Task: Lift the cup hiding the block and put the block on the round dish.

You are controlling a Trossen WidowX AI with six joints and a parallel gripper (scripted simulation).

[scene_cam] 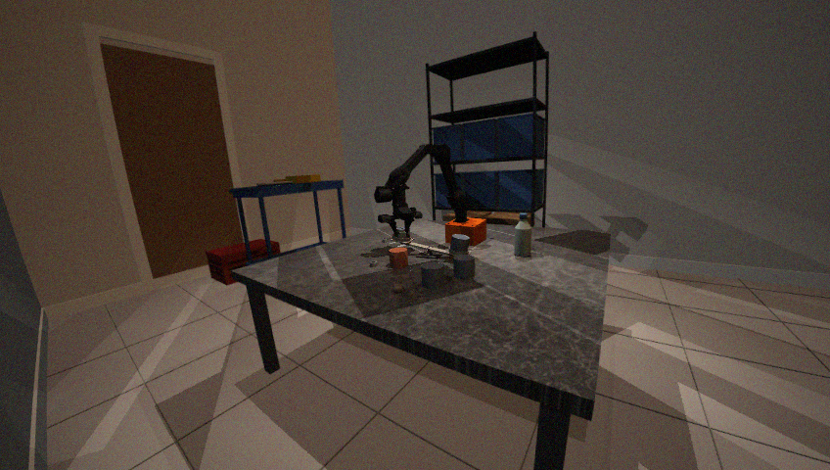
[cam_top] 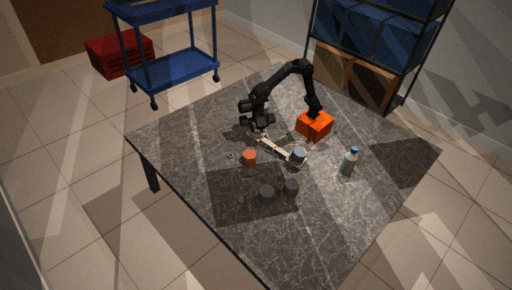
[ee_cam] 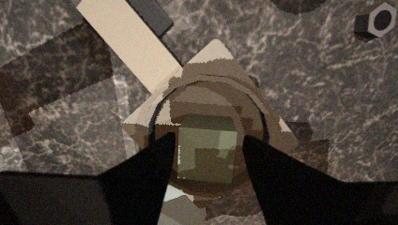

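The balance (cam_top: 275, 148) (scene_cam: 428, 248) (ee_cam: 127, 37) carries a blue-grey cup (cam_top: 297, 156) (scene_cam: 460, 243) on its near-right end. On its other end lies the uncovered pale green block (ee_cam: 206, 157), inside a ring. My gripper (cam_top: 257, 129) (scene_cam: 400, 234) (ee_cam: 209, 140) is low over that end, pointing down, its fingers on either side of the block with a narrow gap at each side; it is open. The pale round dish (ee_cam: 180, 211) shows only in part at the bottom of the wrist view. A bluish cup (cam_top: 265, 105) is mostly hidden behind the arm.
An orange cylinder (cam_top: 249, 158) (scene_cam: 398, 258) and a hex nut (cam_top: 230, 155) (ee_cam: 382, 20) are near the balance. Two grey cylinders (cam_top: 266, 194) (cam_top: 291, 188), a small brown block (cam_top: 241, 199) and a bottle (cam_top: 348, 164) (scene_cam: 522, 238) stand farther off. The arm's base is orange (cam_top: 314, 125).
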